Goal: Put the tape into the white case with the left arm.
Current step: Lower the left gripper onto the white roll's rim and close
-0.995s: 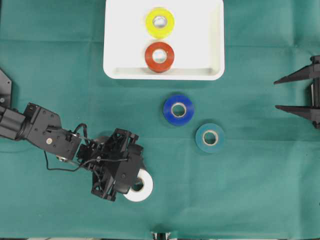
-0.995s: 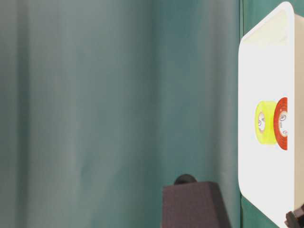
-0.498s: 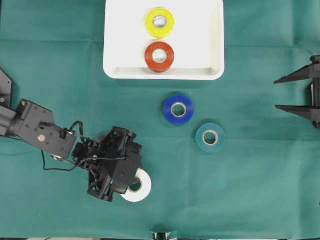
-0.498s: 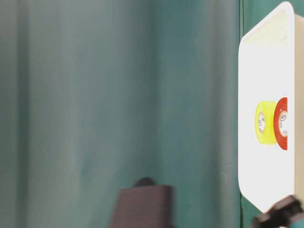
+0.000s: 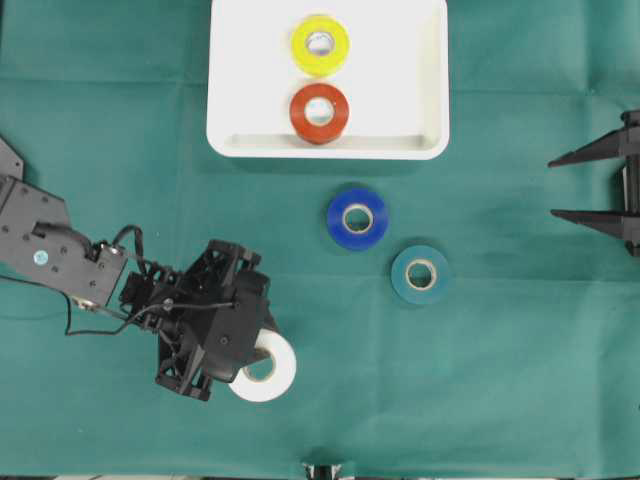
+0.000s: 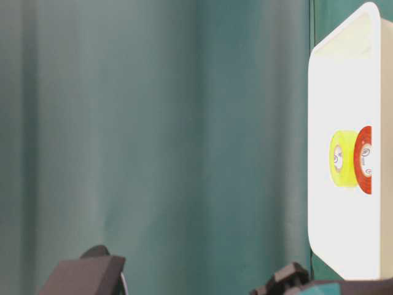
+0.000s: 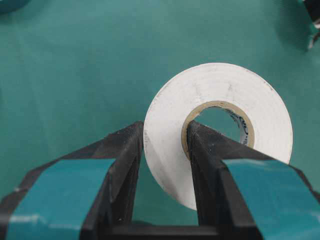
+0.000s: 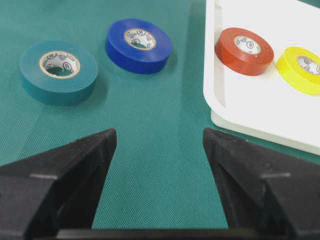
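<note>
My left gripper is shut on a white tape roll, one finger outside the rim and one through the core; the roll hangs tilted above the green cloth. From overhead the white tape roll shows at the lower left under the left gripper. The white case lies at the top middle with a yellow roll and a red roll inside. A blue roll and a teal roll lie on the cloth. My right gripper stands open at the right edge, holding nothing.
The green cloth covers the whole table. In the right wrist view the teal roll and blue roll lie ahead of the open right gripper, with the white case to its right.
The left arm has risen with the white roll pinched in it, and the roll has tilted up off the cloth. The right arm has not moved.
</note>
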You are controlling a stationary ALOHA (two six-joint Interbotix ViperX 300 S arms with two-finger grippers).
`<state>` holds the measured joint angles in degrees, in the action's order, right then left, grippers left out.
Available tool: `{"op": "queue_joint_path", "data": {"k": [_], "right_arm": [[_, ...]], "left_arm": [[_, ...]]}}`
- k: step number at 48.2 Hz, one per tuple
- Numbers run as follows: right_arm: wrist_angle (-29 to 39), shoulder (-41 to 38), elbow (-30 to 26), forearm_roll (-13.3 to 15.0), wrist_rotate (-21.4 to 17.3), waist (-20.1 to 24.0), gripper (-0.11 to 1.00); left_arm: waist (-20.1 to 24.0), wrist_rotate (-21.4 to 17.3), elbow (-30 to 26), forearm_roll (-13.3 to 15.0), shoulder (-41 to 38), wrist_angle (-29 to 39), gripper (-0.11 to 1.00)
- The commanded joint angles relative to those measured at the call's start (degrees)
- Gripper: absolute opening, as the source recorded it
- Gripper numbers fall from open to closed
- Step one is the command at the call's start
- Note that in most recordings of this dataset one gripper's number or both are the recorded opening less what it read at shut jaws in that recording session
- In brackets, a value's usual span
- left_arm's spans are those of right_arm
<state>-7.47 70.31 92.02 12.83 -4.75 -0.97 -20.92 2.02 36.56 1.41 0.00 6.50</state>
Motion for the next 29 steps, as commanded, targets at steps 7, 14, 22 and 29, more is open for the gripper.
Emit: {"op": "queue_joint_path", "data": {"k": [7, 14, 22, 29], "right_arm": [[-0.35, -0.35, -0.53, 0.09, 0.00, -0.09, 0.97], [-0.26, -0.35, -0.53, 0.09, 0.00, 0.00, 0.97], [-0.26, -0.35, -0.53, 0.09, 0.00, 0.00, 0.97], [-0.35, -0.35, -0.44, 0.09, 0.00, -0.09, 0.97]], "left_arm": [[4.83, -1.41, 0.97, -0.09, 2.29, -0.18, 0.26], [8.79, -3.78, 2.37, -0.09, 3.78, -0.18, 0.26], [13.80, -5.71, 4.57, -0.09, 5.98, -0.18, 0.26], [17.58, -6.94, 6.15, -0.09, 7.38, -0.18, 0.26]]}}
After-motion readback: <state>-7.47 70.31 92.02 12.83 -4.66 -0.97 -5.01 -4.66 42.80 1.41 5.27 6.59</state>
